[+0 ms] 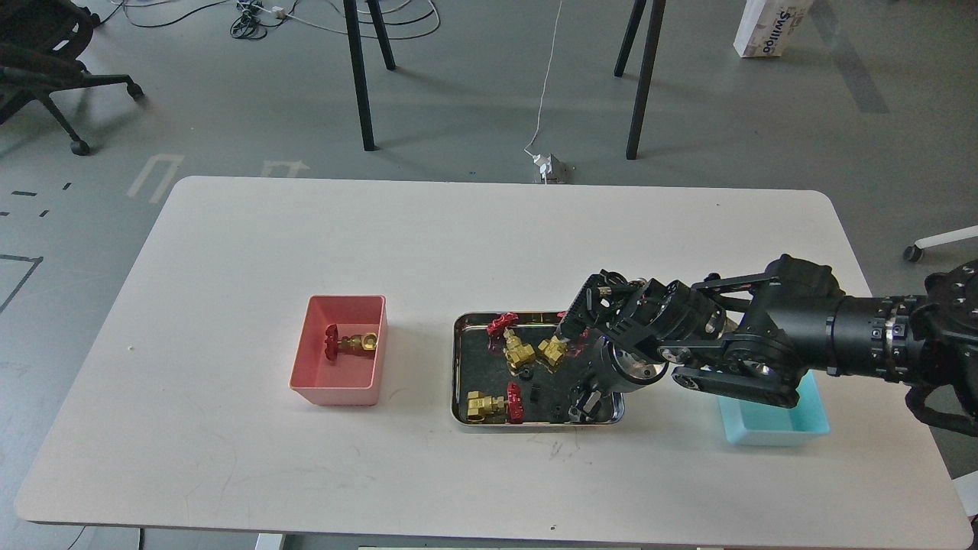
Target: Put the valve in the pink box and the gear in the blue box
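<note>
A shiny steel tray (459,367) at the table's middle holds three brass valves with red handwheels (493,402) (513,345) (552,349) and tiny black gears (535,394). A fourth valve (348,343) lies in the pink box (339,360) to the left. The blue box (775,426) sits at the right, partly hidden by my right arm. My right gripper (582,405) points down into the tray's front right corner. It is dark and small, so I cannot tell whether its closing fingers hold anything. My left gripper is out of view.
The white table (229,252) carries only the two boxes and the tray. My right arm (764,344) reaches in from the right above the blue box. Chair and table legs stand on the floor behind.
</note>
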Tool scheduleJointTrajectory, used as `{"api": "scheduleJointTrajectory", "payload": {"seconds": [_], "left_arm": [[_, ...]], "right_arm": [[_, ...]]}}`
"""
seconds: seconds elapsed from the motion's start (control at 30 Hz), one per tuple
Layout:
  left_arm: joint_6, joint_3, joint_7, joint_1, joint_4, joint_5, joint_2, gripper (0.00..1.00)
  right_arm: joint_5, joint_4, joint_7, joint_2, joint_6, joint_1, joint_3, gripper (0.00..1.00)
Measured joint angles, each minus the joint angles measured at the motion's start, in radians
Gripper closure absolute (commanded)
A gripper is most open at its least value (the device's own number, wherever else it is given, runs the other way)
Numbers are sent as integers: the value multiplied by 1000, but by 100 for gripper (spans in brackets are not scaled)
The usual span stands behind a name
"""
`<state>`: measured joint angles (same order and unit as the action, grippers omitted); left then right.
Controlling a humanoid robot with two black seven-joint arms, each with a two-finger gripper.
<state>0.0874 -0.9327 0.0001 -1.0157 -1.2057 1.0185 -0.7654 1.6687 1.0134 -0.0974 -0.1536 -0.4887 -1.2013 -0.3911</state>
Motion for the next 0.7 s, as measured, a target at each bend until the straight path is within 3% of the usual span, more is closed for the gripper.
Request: {"api": "scheduleJointTrajectory", "payload": {"seconds": [0.5, 0.7], "left_arm": [[0, 1, 0, 1, 0, 0, -6, 1], [0, 5, 0, 1, 0, 0, -6, 1]], "right_arm": [[-8, 4, 1, -25, 0, -18, 11, 96], [-53, 64, 1, -164, 0, -68, 116, 96]]}}
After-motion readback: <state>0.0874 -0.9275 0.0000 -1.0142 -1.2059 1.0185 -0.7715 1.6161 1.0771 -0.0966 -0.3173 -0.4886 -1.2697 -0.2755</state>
